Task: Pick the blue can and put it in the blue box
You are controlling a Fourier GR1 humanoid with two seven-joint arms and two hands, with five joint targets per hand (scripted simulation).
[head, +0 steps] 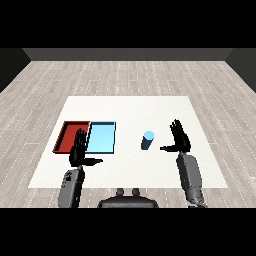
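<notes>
A white table (130, 107) stands in the middle of the room, its top plain and evenly lit. Around it on every side runs a floor (125, 75) of pale grey wooden planks laid in staggered rows. Beyond the table's far edge a dark grey wall (127, 54) closes the room, with darker walls angling in at both far corners.

The table (130, 107) is plain white, set on a floor (125, 75) of pale grey wood-grain planks with a dark wall (127, 54) at the far end. On the left lie a red tray (64, 135) and, to its right, a light blue tray (102, 137) with a darker blue rim. Right of them stands a blue can (147, 140) with a lighter blue top. The left hand (78, 152) and right hand (179, 140) are black, on grey forearms.
</notes>
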